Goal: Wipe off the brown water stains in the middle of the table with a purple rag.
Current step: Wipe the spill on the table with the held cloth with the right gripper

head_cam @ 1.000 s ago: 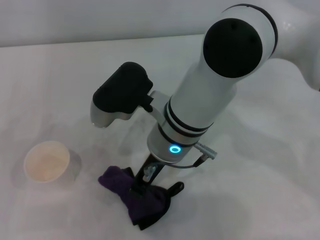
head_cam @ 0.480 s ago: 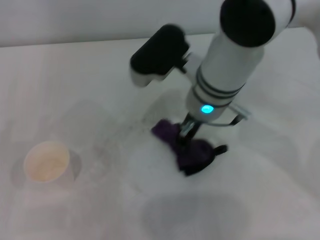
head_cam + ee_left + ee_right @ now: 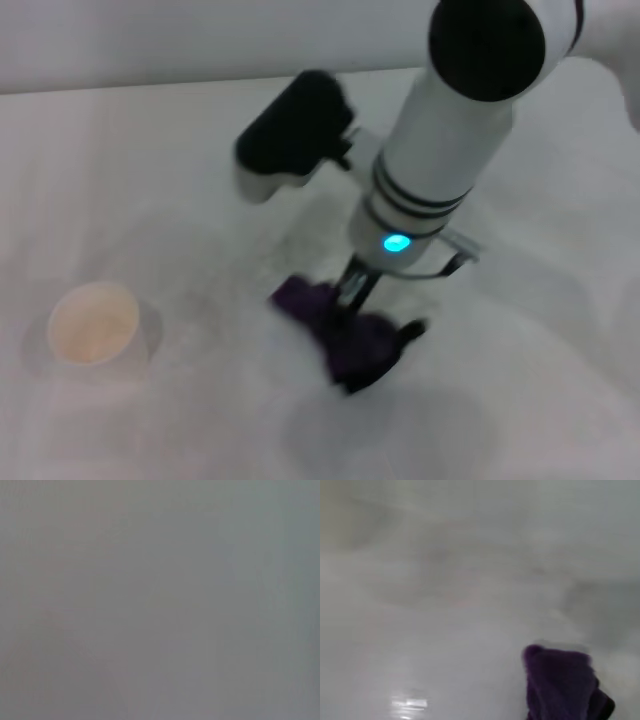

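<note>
**Head view: rag held on the worktop**

The purple rag (image 3: 335,330) is pinched by the fingers of the right gripper (image 3: 350,297) and pressed on the worktop (image 3: 150,150) near its middle. A cream cup (image 3: 93,322) is seen toward the left edge. The left gripper is not seen.

I see the purple rag (image 3: 340,330) as soft, matt cloth; my table (image 3: 150,150) looks smooth white with a faint sheen; the cup (image 3: 95,325) seems matt plastic.
</note>
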You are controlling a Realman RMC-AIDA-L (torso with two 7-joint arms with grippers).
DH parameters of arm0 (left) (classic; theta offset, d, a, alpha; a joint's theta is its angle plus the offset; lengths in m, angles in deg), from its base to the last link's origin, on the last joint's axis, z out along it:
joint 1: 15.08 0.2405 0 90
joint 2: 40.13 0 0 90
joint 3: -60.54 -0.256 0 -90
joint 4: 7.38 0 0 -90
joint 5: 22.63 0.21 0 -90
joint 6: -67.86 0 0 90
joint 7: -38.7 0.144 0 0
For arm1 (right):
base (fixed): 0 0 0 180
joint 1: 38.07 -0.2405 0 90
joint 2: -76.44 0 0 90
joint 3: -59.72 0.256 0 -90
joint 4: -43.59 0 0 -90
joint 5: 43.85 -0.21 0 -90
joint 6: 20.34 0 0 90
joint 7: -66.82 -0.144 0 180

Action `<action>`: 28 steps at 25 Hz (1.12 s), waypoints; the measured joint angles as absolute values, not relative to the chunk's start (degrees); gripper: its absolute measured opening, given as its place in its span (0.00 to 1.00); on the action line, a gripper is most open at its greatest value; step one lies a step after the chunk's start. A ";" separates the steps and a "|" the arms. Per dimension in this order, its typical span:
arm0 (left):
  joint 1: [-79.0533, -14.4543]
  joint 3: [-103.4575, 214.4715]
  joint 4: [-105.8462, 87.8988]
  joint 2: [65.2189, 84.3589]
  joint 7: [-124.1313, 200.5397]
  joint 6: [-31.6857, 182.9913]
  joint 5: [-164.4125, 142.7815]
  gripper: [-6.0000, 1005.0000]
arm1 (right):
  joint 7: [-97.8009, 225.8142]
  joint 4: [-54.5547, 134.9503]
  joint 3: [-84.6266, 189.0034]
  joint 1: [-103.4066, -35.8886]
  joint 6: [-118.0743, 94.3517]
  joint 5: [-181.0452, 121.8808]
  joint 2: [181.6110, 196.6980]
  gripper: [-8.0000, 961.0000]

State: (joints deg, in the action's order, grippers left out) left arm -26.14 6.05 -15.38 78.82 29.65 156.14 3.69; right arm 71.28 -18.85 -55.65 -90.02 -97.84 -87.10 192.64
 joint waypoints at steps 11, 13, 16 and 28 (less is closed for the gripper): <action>-27.21 5.98 -14.59 78.88 29.58 156.08 3.83 0.89 | 79.22 -12.70 -67.57 -94.16 -90.32 -106.78 192.63 0.15; -27.27 5.96 -14.52 78.88 29.57 156.08 3.83 0.89 | 80.03 -12.25 -69.23 -94.78 -89.50 -108.83 192.64 0.15; -27.17 5.96 -14.50 78.88 29.56 156.11 3.78 0.89 | 79.96 -12.77 -68.76 -94.95 -89.55 -108.33 192.63 0.16; -26.62 6.32 -14.50 78.88 29.56 156.35 3.39 0.89 | 75.84 -11.20 -54.11 -92.16 -95.48 -87.10 192.44 0.18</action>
State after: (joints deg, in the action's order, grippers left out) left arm -26.62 6.32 -14.50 78.88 29.56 156.35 3.39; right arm 75.84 -11.20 -54.11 -92.16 -95.48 -87.10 192.44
